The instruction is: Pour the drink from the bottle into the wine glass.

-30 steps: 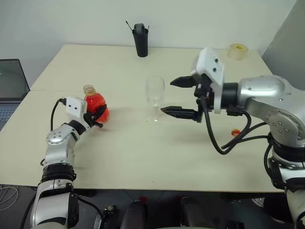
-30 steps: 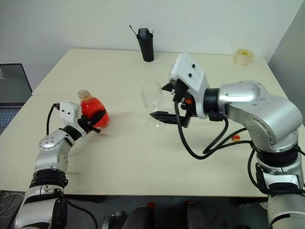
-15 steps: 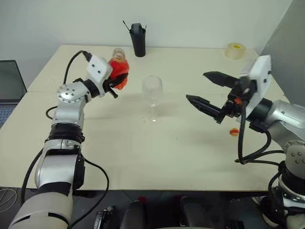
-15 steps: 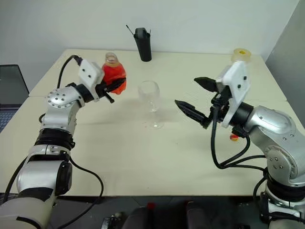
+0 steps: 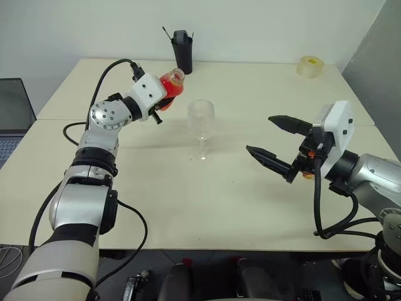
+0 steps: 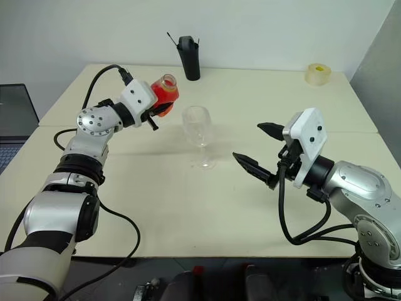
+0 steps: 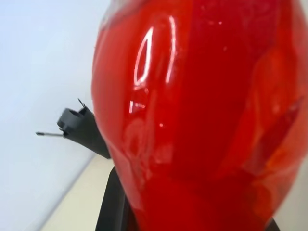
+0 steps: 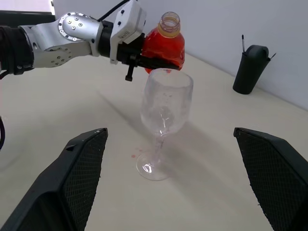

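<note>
bottle [image 5: 170,86] left of wine glass [image 5: 201,128]; cup [image 5: 183,52] behind

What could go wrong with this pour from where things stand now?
The bottle, uncapped and tilted in the left end effector, has its mouth beside the wine glass rather than over the bowl, so the drink may hit the table. The right end effector hangs open and apart, so the glass stands unsteadied; a bump could topple it.
</note>
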Available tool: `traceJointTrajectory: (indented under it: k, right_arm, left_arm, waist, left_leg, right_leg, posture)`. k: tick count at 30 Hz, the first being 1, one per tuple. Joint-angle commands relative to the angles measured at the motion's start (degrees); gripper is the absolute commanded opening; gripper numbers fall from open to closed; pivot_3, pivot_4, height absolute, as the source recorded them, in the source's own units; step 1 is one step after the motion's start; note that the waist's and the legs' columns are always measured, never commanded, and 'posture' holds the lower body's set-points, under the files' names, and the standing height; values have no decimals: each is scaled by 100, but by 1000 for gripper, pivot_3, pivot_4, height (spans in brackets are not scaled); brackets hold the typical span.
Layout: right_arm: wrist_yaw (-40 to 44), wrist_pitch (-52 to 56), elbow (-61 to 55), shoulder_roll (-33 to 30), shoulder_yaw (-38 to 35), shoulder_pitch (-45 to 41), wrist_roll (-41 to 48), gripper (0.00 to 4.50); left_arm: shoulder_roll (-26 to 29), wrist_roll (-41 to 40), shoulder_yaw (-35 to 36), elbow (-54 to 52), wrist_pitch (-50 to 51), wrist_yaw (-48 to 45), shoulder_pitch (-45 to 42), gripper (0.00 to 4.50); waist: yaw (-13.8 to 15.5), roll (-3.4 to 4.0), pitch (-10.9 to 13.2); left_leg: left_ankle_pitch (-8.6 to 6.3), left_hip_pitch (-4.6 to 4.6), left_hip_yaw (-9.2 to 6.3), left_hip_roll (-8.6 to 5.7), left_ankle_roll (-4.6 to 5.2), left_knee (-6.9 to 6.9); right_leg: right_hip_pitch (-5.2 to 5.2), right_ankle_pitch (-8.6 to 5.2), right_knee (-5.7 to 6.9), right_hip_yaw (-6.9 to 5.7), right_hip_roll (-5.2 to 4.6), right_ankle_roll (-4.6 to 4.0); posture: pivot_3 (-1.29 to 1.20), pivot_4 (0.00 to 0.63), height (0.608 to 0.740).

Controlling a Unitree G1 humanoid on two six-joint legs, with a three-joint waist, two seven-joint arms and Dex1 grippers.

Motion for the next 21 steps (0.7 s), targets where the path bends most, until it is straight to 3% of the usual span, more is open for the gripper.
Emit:
traceJointTrajectory:
  k: [1,21]
  right_arm:
    - [-108,-212,-252,-55,-19,44,64,4500]
    - [-273,-247,-326,-217,244,116,99,4500]
  left_arm:
    - [37,195,-61,80,-426,334,-267,770]
    - [244,1292,-632,363,-1234,1527,-588,763]
  waist:
    - [1,0,0]
    - [2,-1,1]
  left_leg:
    - [0,1,0,0,0,0]
    - [0,0,7,0,0,1]
  right_leg:
    - [0,0,1,0,0,0]
    - [0,0,2,0,0,0]
  posture:
    - [0,150,740]
    - [0,150,740]
